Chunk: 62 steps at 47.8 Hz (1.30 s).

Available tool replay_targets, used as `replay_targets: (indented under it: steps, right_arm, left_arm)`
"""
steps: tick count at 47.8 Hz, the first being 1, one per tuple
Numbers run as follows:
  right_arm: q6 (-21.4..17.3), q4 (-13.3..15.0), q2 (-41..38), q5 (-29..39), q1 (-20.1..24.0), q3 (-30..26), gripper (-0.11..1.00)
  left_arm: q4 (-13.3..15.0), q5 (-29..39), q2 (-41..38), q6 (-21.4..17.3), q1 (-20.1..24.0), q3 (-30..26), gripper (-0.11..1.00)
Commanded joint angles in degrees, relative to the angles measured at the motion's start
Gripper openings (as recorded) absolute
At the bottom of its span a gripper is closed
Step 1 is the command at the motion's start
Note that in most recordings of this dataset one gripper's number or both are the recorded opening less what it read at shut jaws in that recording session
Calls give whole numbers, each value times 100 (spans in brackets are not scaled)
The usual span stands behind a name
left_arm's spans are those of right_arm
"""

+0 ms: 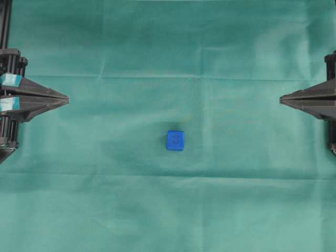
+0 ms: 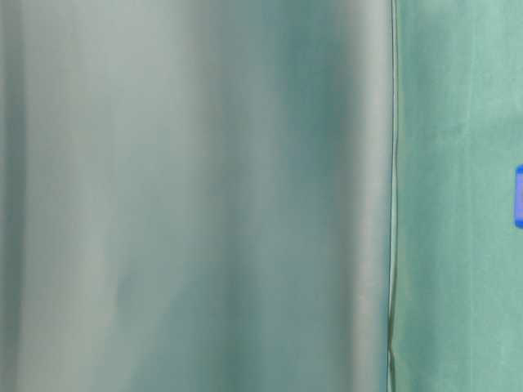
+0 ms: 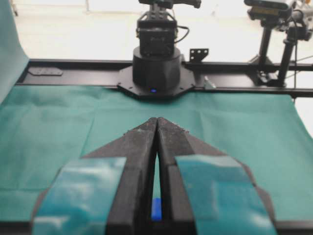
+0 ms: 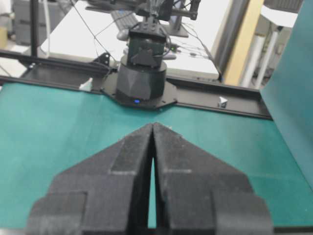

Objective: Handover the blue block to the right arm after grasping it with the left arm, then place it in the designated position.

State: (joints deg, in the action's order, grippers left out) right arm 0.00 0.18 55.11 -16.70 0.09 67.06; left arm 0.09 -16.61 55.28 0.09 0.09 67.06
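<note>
Blue block (image 1: 175,140) sits alone mid-cloth in overhead view, well apart from both grippers. Left gripper (image 1: 65,98) at left edge, fingers pinched together, empty; right gripper (image 1: 282,98) at right edge, same. Target marks not visible on green cloth (image 1: 168,210).

Table-level: mostly blurred cloth fold, block sliver at right edge (image 2: 519,196).

Left wrist cam: teal-taped fingers (image 3: 139,147) meet at tips, nothing held; bit of block peeks thru gap low down (image 3: 156,209).

Right wrist cam: black fingers (image 4: 168,147) closed, empty.

Judgement: nothing done yet; grasp, handover, placement all left.
</note>
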Motion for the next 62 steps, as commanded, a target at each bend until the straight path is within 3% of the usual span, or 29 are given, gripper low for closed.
replay_targets:
  steps: [1,9,29,33,36,39,45,49,54,62]
  right_arm:
    - [-62,-53,-44,44,-18,-79,0]
    - [-176,-70,-44,703,-26,-264,0]
    - [-211,-70,-62,809,-26,-343,0]
    - [-211,-79,-62,817,-26,-360,0]
    - [-220,-70,-53,835,-26,-369,1]
    - [-229,-97,-62,870,-35,-378,10]
    - [-264,-193,-62,888,-35,-404,46]
    - [-264,-185,-62,896,-44,-404,71]
    - [-272,-185,-62,905,-70,-404,92]
    - [-272,-185,-62,888,-88,-404,94]
  left_arm:
    - [9,141,-53,53,-18,-167,2]
    - [9,290,-88,62,-18,-229,2]
    - [9,308,-88,53,-18,-255,2]
    - [9,308,-88,62,-18,-255,9]
    - [9,308,-88,62,-18,-255,23]
    - [9,308,-88,62,-18,-255,40]
    - [0,396,-88,35,-18,-264,76]
    - [9,483,-88,62,-18,-272,94]
    - [9,571,-88,70,-18,-281,100]
    - [9,598,-97,70,-18,-334,100]
